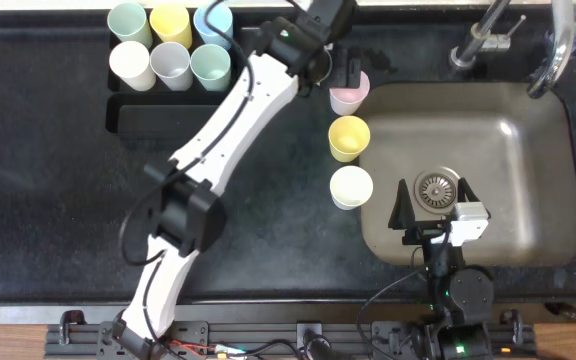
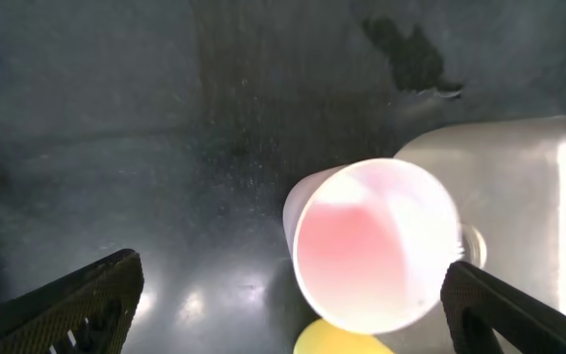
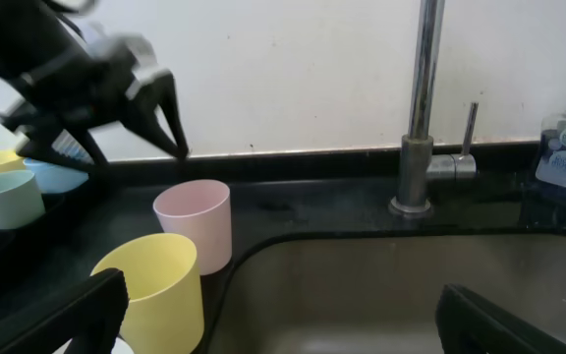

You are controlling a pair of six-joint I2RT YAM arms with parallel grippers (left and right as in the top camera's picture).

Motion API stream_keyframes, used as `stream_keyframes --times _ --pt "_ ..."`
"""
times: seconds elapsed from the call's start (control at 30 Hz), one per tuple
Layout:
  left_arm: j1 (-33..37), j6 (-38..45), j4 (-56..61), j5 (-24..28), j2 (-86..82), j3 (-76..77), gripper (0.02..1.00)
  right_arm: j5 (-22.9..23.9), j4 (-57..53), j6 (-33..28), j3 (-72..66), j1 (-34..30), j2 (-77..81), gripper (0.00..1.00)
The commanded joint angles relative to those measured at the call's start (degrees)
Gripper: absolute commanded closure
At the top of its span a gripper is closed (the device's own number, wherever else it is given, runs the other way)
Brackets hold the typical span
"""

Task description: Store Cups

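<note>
Dark speckled worktop (image 1: 48,200) with a steel sink (image 1: 508,130) set into it; we use the sink as anchor. Three loose cups stand upright in a line along the sink's left rim: pink cup (image 1: 349,93) at the back corner, yellow cup (image 1: 349,138) just in front of it, white cup (image 1: 351,187) nearest the arm bases. Black tray (image 1: 128,112) with cups already stored sits well left of the sink, at the back. Left claw (image 2: 293,267) hangs above the pink cup, jaws spread wide, holding nothing. Its wrist camera looks down at a slant into the cup's mouth, and the cup's long axis is vertical. The cup lies between the two fingers but off-centre, closer to one finger (image 2: 504,305) than the other. We judge the next move as a straight descent with a small sideways correction, then a squeeze on the wall. Right claw (image 1: 432,190) is also open and empty, over the sink basin, well apart from the pink cup, so the left arm is clearly nearer. The yellow cup stands just beside the pink one; we'd flag a finger clipping it on the way down.
</note>
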Motion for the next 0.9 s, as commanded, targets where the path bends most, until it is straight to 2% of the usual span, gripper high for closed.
stream_keyframes --times 0.03,0.13,0.27,0.3,0.43,0.5,0.57,0.73,0.9 --pt "-0.8 -0.8 -0.3 0.4 2.8 2.1 0.027 0.7 0.3 -0.4 -0.8 -0.4 -0.6 0.003" --pt "-0.8 -0.8 -0.3 0.6 3.8 2.1 0.034 0.7 0.3 -0.4 -0.8 -0.4 -0.6 0.003" --pt "-0.8 -0.9 -0.3 0.5 5.4 2.1 0.095 0.6 0.3 -0.4 -0.8 -0.4 -0.6 0.005" --pt "-0.8 -1.3 -0.3 0.3 5.8 2.1 0.161 0.7 0.3 -0.4 -0.8 -0.4 -0.6 0.003" --pt "-0.9 -2.3 -0.3 -1.0 6.4 2.1 0.663 0.6 0.3 -0.4 -0.8 -0.4 -0.6 0.003" --pt "-0.9 -2.3 -0.2 -1.6 6.4 2.2 0.825 0.7 0.3 -0.3 -0.8 -0.4 -0.6 0.003" --pt "-0.9 -2.4 -0.2 -1.6 6.4 2.3 0.893 0.7 0.3 -0.4 -0.8 -0.4 -0.6 0.005" --pt "-0.9 -3.4 0.4 -2.0 5.8 2.3 0.969 0.7 0.3 -0.3 -0.8 -0.4 -0.6 0.005" --pt "-0.7 -4.7 -0.8 -7.3 -0.7 2.3 0.985 0.7 0.3 -0.4 -0.8 -0.4 -0.6 0.003"
